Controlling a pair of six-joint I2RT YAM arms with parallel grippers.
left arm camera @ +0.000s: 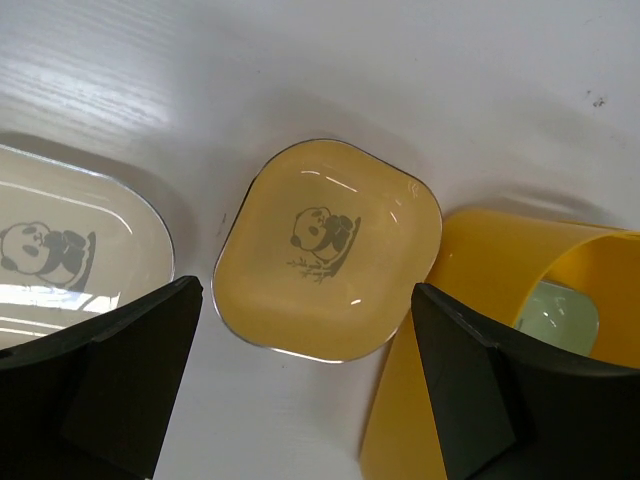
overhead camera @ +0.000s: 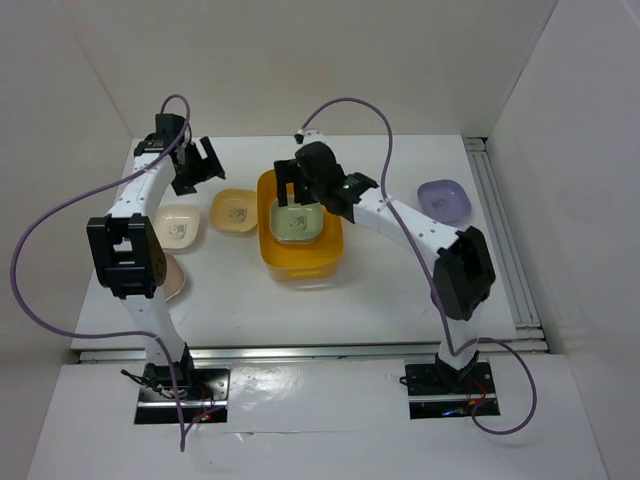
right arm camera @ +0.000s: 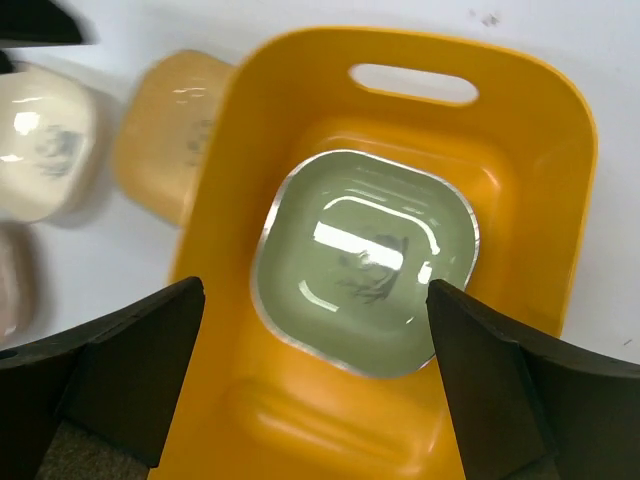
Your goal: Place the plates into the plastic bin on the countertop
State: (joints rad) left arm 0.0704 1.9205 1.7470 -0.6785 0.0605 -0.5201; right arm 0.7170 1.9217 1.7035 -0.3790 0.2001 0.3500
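Observation:
The deep yellow-orange plastic bin (overhead camera: 300, 268) stands mid-countertop with a green plate (overhead camera: 296, 222) lying flat on its floor. My right gripper (overhead camera: 296, 197) hovers open above it, and nothing is between the fingers; in the right wrist view the green plate (right arm camera: 365, 260) lies free below the right gripper (right arm camera: 315, 380). My left gripper (overhead camera: 203, 170) is open over the countertop left of the bin. In its wrist view a yellow panda-print plate (left arm camera: 325, 250) lies just ahead of the left gripper (left arm camera: 305, 380), untouched.
A cream plate (overhead camera: 179, 226) sits left of the yellow plate (overhead camera: 235, 211). A tan plate (overhead camera: 172, 278) is partly hidden by the left arm. A lavender plate (overhead camera: 444, 200) lies at the far right near the metal rail (overhead camera: 500, 230). White walls enclose the countertop.

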